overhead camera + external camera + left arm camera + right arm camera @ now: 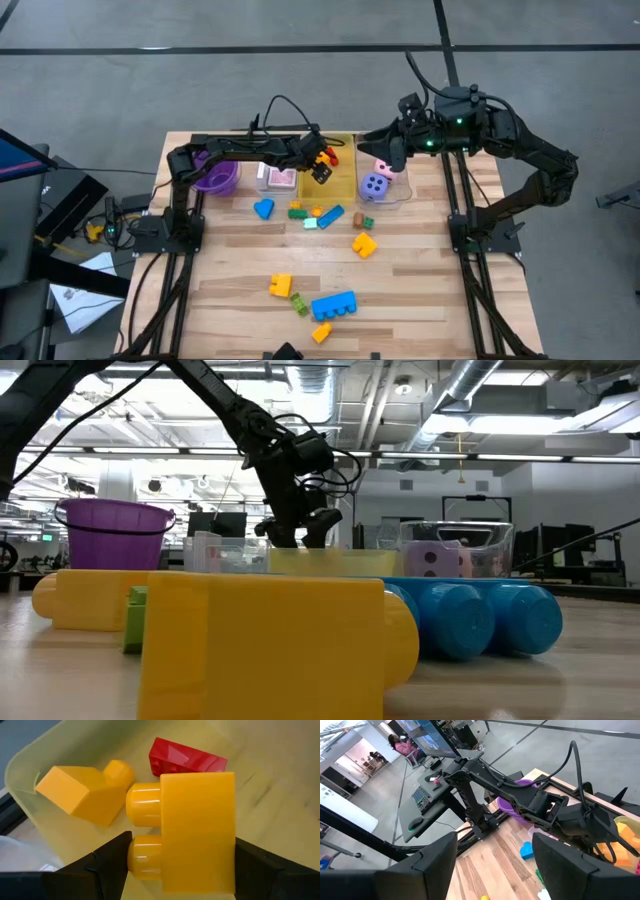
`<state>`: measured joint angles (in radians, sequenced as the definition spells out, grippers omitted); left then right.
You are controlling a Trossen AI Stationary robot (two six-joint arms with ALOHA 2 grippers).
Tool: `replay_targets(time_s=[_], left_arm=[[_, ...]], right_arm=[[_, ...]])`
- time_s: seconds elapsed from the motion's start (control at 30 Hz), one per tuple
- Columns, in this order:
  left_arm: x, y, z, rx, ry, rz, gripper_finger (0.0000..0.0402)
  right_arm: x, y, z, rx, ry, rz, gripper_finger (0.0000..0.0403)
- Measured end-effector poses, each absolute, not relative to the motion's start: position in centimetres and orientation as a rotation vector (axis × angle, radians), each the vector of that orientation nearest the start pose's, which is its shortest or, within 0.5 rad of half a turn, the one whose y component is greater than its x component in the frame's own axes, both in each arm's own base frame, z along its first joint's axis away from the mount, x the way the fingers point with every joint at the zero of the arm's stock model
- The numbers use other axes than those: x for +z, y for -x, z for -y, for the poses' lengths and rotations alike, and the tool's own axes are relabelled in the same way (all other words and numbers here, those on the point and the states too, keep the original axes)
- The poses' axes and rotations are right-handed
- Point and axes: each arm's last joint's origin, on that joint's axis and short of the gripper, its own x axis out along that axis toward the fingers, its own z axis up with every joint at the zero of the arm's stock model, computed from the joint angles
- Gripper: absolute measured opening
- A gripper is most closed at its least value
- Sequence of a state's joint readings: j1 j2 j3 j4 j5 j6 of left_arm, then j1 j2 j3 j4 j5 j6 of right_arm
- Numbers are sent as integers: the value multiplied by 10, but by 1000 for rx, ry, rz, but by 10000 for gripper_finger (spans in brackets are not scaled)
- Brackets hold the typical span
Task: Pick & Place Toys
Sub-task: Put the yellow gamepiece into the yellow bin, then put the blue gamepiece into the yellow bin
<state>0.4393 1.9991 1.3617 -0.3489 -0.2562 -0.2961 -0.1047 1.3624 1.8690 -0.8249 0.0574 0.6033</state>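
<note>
Your wooden tabletop (pixel 420 290) carries three bins in a row along its far edge, with a round purple bowl (pixel 216 177) at the far-left end of that row. The yellow bin (pixel 345 185) sits in the middle, and your left gripper (pixel 322 165) hangs right over it, pinching an orange-yellow block (pixel 197 832) between its two fingers. That block lies crosswise in the jaws, flat body to one side and its two round studs pointing out to the other. Straight below it, on the bin's smooth translucent floor, rest a yellow block (pixel 82 792) and a red block (pixel 185 757), so I judge the release needs only an opening of the fingers, with little travel left.

Your right gripper (pixel 392 152) waits above the clear bin (pixel 395 195) at the far-right end of the row, fingers spread and holding nothing; a pink die (pixel 383 167) and a purple die (pixel 375 185) lie in that bin.

More glossy hard-plastic blocks are scattered toward the near edge, the long blue block (pixel 333 305) being the biggest.
</note>
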Motion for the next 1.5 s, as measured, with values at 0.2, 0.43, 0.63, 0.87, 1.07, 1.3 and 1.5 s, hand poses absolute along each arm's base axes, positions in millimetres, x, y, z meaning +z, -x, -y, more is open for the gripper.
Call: replay_targets(time_s=[0.2,0.43,0.63,0.87,1.07,1.3,1.5], left_arm=[[166,-372,-183,783,352,-902,270],[166,-372,-183,792,347,-902,275],[166,-372,-184,815,334,-901,294],[166,-372,-184,829,325,-900,315],[174,-370,-183,826,320,-886,324],[234,-357,-175,753,292,-744,324],[299,-333,-147,396,170,-661,316]], right_arm=[[503,-241,27,-252,-604,-260,250],[503,-241,27,-252,-604,-261,250],[503,-241,27,-253,-604,-264,250],[502,-241,27,-253,-604,-265,250],[502,-241,27,-253,-604,-265,250],[502,-241,27,-252,-598,-266,250],[503,-241,27,-251,-592,-265,250]])
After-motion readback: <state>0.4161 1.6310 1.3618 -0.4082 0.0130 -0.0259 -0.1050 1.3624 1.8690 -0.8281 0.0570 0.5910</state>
